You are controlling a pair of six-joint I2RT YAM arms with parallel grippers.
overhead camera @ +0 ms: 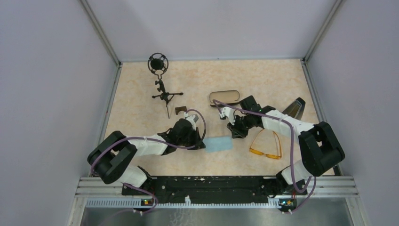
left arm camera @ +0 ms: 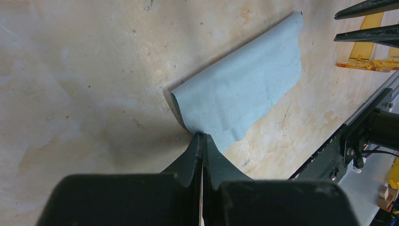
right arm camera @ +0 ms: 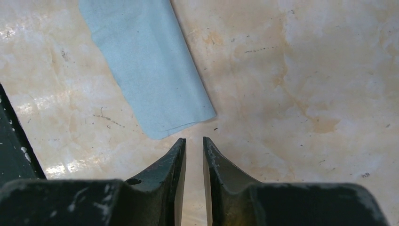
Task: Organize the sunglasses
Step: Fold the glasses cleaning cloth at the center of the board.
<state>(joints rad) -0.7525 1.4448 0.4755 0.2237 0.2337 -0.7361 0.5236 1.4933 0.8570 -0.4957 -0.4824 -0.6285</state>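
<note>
Orange-amber translucent wraparound sunglasses lie flat, thin arms unfolded, on the beige mottled worktop, right of centre and towards its near edge, just beside the light blue square cloth. The left end effector is closed, its tips together at the cloth's curled edge, though whether fabric is pinched cannot be told. The right end effector has its fingers slightly apart and empty near the cloth's opposite end, and a black oblong case with tan lining lies open nearer the far edge.
</note>
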